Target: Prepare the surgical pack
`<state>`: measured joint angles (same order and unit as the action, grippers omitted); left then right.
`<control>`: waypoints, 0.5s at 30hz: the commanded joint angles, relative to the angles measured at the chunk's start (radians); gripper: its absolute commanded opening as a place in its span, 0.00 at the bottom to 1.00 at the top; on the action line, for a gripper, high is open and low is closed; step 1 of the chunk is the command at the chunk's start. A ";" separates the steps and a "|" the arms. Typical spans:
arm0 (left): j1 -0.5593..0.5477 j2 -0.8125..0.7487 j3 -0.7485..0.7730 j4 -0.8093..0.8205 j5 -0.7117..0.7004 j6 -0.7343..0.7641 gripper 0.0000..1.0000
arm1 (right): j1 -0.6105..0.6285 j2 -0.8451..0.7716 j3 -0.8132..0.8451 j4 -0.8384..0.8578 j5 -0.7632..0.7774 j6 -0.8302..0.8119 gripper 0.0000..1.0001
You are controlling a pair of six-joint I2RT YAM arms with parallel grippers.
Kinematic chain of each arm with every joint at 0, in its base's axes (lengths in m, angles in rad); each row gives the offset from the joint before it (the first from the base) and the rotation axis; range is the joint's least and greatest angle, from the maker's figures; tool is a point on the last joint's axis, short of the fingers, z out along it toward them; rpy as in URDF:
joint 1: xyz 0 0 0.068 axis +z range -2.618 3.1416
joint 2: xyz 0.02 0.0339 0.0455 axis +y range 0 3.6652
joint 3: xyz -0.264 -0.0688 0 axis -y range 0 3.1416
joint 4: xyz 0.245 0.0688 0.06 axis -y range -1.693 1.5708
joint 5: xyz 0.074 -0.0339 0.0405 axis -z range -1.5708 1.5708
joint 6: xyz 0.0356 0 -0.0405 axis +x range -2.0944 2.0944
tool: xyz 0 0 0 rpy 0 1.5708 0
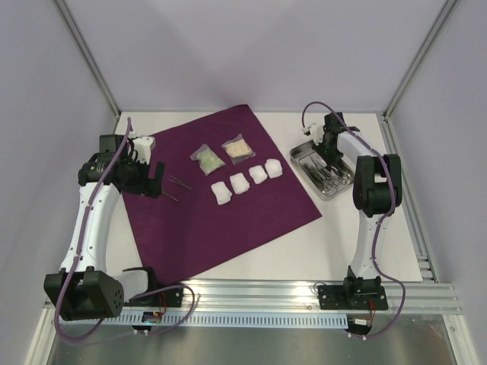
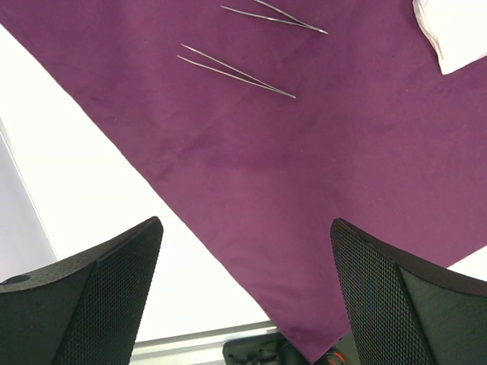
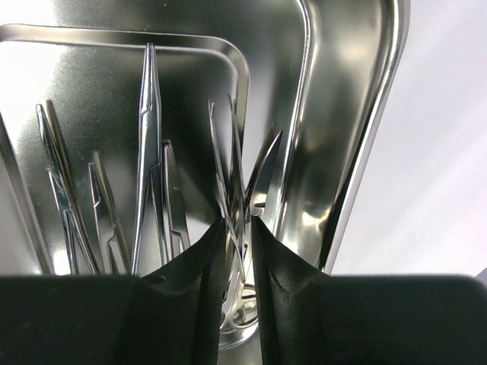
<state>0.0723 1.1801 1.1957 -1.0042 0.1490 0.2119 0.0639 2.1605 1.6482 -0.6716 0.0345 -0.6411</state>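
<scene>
The deep-purple cloth [image 1: 228, 190] lies spread on the table. On it are several white gauze pads [image 1: 240, 182], two clear packets [image 1: 207, 158] and two thin steel tweezers [image 1: 179, 182]. My left gripper [image 1: 156, 181] is open and empty above the cloth's left edge; in the left wrist view [image 2: 245, 224] the tweezers [image 2: 236, 71] lie ahead of it. The steel tray [image 1: 303, 148] holds several steel instruments. My right gripper [image 1: 329, 156] is down in the tray [image 3: 365, 137], its jaws [image 3: 238, 220] closed on a slim scissor-like instrument [image 3: 228, 144].
The tray stands on bare white table right of the cloth. Other instruments [image 3: 148, 137] lie just left of the held one, and the tray wall is close on its right. A gauze pad corner [image 2: 456, 30] shows in the left wrist view. Frame posts stand at the back corners.
</scene>
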 commanded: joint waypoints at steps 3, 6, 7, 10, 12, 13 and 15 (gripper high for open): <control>0.000 -0.007 -0.002 0.027 -0.009 0.020 1.00 | 0.001 -0.004 0.012 0.015 -0.004 0.014 0.23; 0.000 -0.011 -0.001 0.027 -0.009 0.021 1.00 | 0.002 -0.022 0.024 0.004 0.001 0.027 0.24; -0.002 -0.010 -0.002 0.029 -0.009 0.021 1.00 | 0.002 -0.033 0.027 0.003 0.001 0.031 0.26; 0.000 -0.008 -0.007 0.039 -0.015 0.021 1.00 | 0.004 -0.076 0.054 -0.006 0.011 0.053 0.30; 0.000 0.003 -0.013 0.047 -0.044 0.003 1.00 | 0.005 -0.111 0.076 -0.035 0.024 0.066 0.35; -0.002 0.009 -0.012 0.049 -0.061 -0.009 0.99 | 0.008 -0.123 0.099 -0.040 0.030 0.081 0.39; -0.002 0.033 0.001 0.049 -0.112 -0.058 0.94 | 0.016 -0.155 0.116 -0.054 0.057 0.098 0.41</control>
<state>0.0723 1.1885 1.1866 -0.9890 0.1116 0.2001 0.0677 2.1262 1.6859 -0.7128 0.0471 -0.5945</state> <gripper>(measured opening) 0.965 0.406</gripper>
